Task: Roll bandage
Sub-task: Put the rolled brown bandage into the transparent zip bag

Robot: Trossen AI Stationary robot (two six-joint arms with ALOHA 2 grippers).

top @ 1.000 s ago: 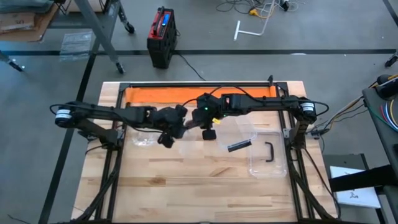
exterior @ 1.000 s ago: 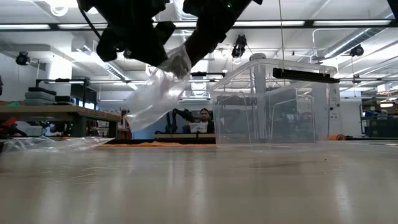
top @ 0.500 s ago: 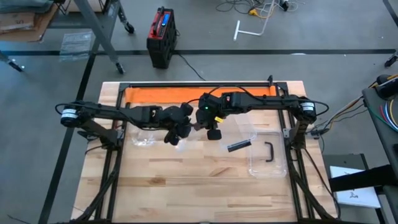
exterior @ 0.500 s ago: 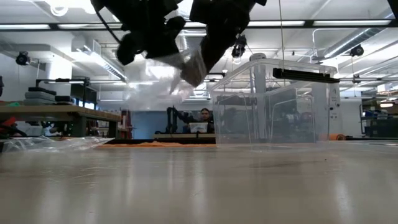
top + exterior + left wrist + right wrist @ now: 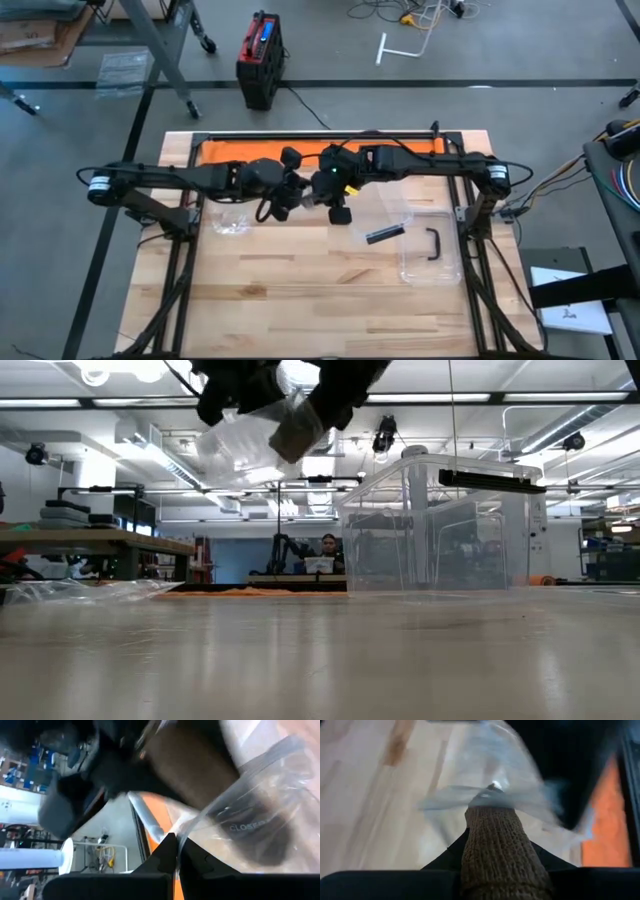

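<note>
Left gripper (image 5: 281, 205), jaws closed on the edge of a clear plastic bag (image 5: 240, 440), raised above the bench (image 5: 300, 300) near its back edge. Right gripper (image 5: 322, 198), just beside it, clamps a rolled brown bandage (image 5: 497, 852), its tip inside the bag mouth. Clear bin (image 5: 440, 525) at the right edge.

The bandage roll (image 5: 499, 847) is showing a coarse, matt tan knit, the bag (image 5: 250, 820) around it is looking like thin, glossy clear plastic, the table (image 5: 300, 300) is showing pale smooth wood planks, and the clear box (image 5: 440, 525) is gleaming as hard transparent plastic.
</note>
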